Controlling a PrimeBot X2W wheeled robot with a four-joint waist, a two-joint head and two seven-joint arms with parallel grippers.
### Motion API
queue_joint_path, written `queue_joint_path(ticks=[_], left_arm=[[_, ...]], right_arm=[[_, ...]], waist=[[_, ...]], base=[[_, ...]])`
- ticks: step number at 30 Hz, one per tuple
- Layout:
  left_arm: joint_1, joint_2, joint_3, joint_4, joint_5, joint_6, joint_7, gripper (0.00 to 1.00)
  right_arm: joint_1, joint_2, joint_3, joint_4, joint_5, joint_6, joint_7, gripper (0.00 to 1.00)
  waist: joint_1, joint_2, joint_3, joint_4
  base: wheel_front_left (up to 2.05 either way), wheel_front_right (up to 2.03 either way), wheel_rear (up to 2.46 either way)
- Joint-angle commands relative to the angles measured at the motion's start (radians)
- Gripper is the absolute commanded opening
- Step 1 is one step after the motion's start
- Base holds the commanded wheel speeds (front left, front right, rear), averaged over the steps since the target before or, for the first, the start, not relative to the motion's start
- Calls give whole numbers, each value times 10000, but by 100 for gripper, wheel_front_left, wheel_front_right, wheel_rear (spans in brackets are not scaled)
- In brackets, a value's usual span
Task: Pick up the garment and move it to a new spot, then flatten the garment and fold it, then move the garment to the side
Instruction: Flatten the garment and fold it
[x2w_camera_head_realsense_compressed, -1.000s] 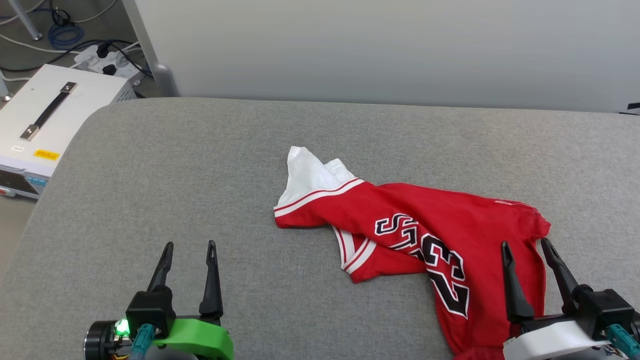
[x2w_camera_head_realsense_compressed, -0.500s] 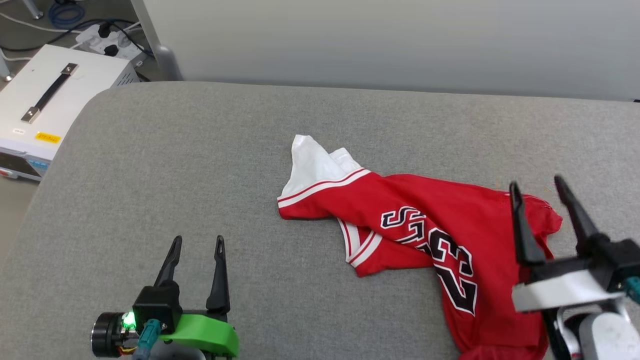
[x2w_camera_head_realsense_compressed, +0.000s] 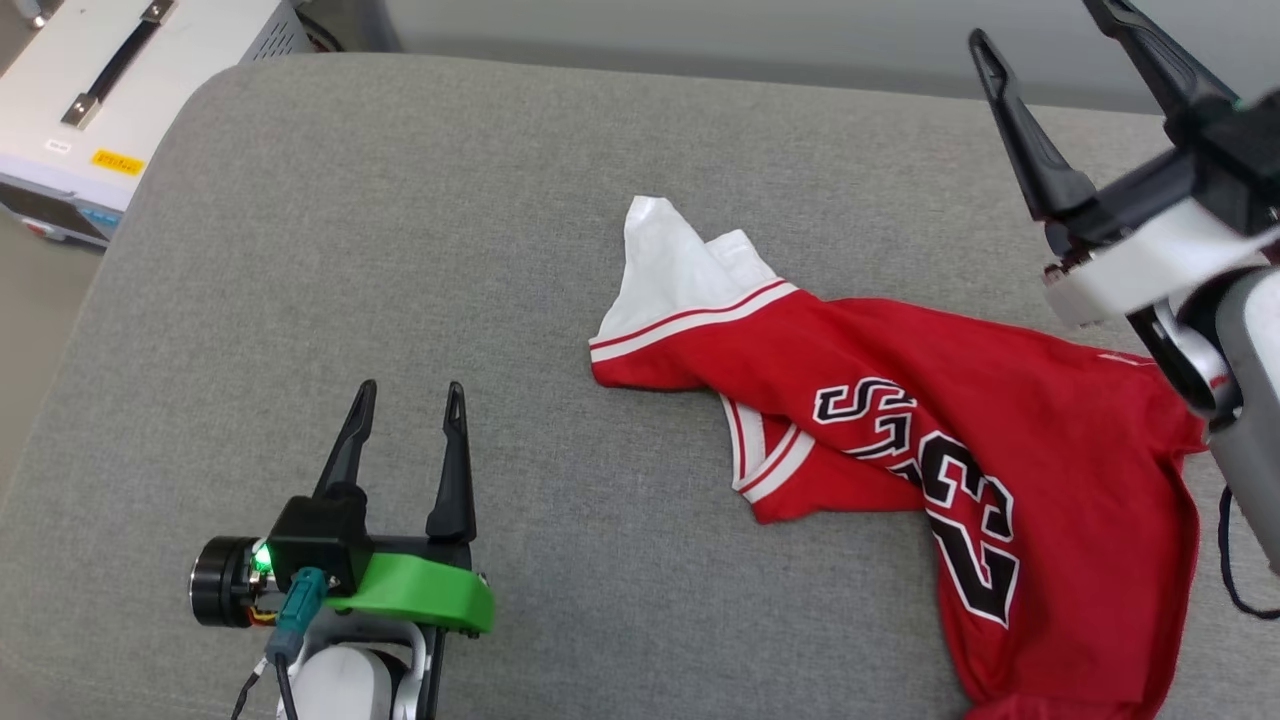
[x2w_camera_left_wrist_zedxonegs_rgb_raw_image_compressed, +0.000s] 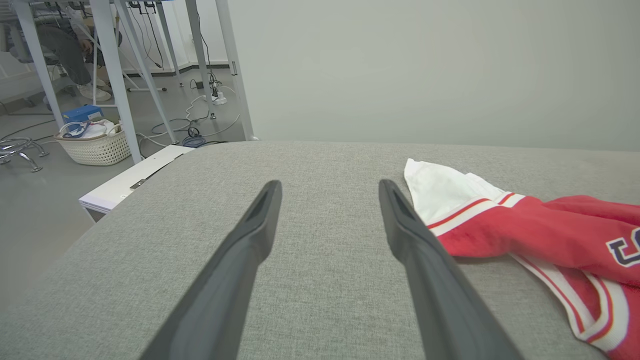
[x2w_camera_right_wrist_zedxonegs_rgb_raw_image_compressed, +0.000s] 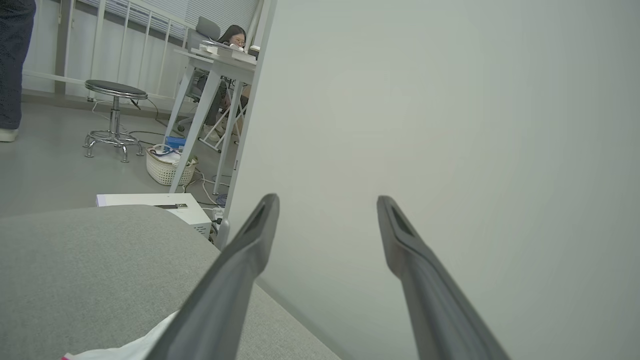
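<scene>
A: Noticed the right pincer (x2w_camera_head_realsense_compressed: 1033, 20)? Lifted off the near right edge of the Bulls jersey (x2w_camera_head_realsense_compressed: 860, 345) within the last second. Now up high at the far right, well clear of the cloth.

B: Noted. Spread wide at the fingers, gripping nothing. Aimed past the far edge of the table (x2w_camera_head_realsense_compressed: 400, 200) at a pale wall, going by the right wrist view.

A: And the left pincer (x2w_camera_head_realsense_compressed: 411, 388)?

B: Parked as before at the near left. Also spread apart and empty, low over bare grey surface, just left of the white sleeve (x2w_camera_head_realsense_compressed: 670, 265) without touching it.

A: Shifted the jersey at all?

B: No. Looks displaced in the head view only because of the camera tipping down. Lying crumpled right of centre on the table, with the sleeve poking towards the far left and black lettering and a number facing up. Runs out of the head view at the near right.

A: So picked up nothing so far.

B: Correct. Probably backing off to come down again from above, or to choose another grab point. Leaves the very first step undone: gripping, lifting, carrying to a new spot. Flattening, folding and setting aside all to come.

A: Worth watching anything?

B: Bunched layers around the striped trim (x2w_camera_head_realsense_compressed: 770, 470). Easy to pinch two at once there.
</scene>
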Motion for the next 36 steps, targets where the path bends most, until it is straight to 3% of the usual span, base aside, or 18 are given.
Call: queue_joint_path(ticks=[1,2,5,9,14,20,30,31,32,36], left_arm=[[-219,-65,-23,-52,-33,-20,-57,100],[-328,-73,-65,-102,-77,5,-57,100],[-469,-80,-177,-168,-180,41,-57,100],[-621,-82,-368,-242,-365,161,-57,100],[-810,-84,-524,-319,-534,293,-57,100],[-1036,-84,-787,-364,-740,415,-57,100],[-1184,-85,-904,-338,-837,533,-57,100],[-1195,-85,-891,-321,-826,530,-57,100],[-1214,-85,-878,-297,-807,523,-57,100],[-1227,-85,-849,-230,-733,498,-57,100]], right_arm=[[-568,-192,581,232,429,-6,408,100],[-1390,-591,1753,591,1170,-6,1311,100],[-2489,-1160,3582,1041,2349,-6,2922,100],[-3530,-1676,5450,1532,3897,-6,5233,100],[-4363,-2125,7020,2013,5201,-6,7667,100],[-4537,-2410,8040,2600,5989,-6,8765,100],[-3695,-2538,8693,3118,6167,-6,9298,100],[-3709,-2519,8705,3084,6127,-6,9253,28],[-3733,-2497,8715,3049,6104,-6,9158,0],[-3963,-2367,8660,3058,6217,-6,8244,0]], waist=[[0,0,474,405],[0,0,652,516],[0,0,900,683],[0,0,1218,874],[0,0,1618,1079],[0,0,2056,1337],[0,0,2368,1411],[0,0,2359,1389],[0,0,2330,1361],[0,0,2096,1248]], base=[[0,0,0],[0,0,0],[0,0,0],[0,0,0],[0,0,0],[0,0,0],[0,0,0],[0,0,0],[0,0,0],[0,0,0]])
